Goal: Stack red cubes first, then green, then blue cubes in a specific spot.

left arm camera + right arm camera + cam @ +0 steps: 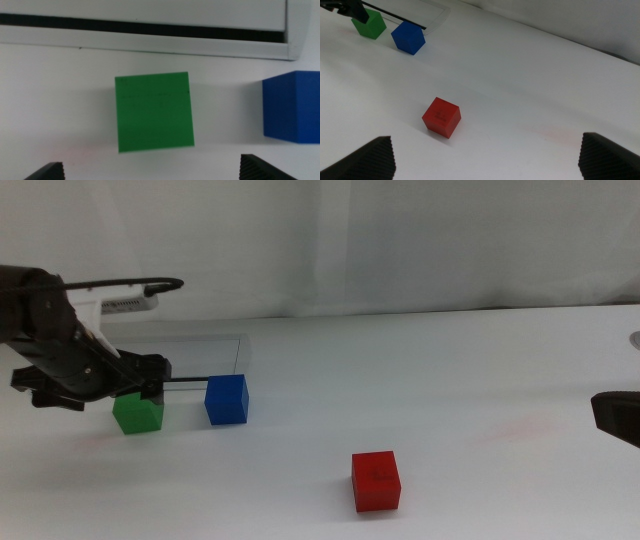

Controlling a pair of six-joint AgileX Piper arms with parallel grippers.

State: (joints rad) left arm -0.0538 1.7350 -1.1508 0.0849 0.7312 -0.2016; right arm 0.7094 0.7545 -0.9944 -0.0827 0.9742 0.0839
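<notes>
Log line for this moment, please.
left gripper: open, above green cube | right gripper: open, waiting | red cube, blue cube: unstacked

Green cube (138, 415) bright green, faint dark scribble on top face. Blue cube (226, 399) deep blue, plain. Red cube (376, 480) bright red, small dark mark on top. Table (480, 380) white. Left gripper (150, 377) black.

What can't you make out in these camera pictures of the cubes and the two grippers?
- Green cube: in the middle view, the left gripper covers its top.
- Blue cube: cut off by the left wrist picture's edge.
- Right gripper: cut off at the middle view's side.
- Red cube: dark marks, too small to read.
</notes>
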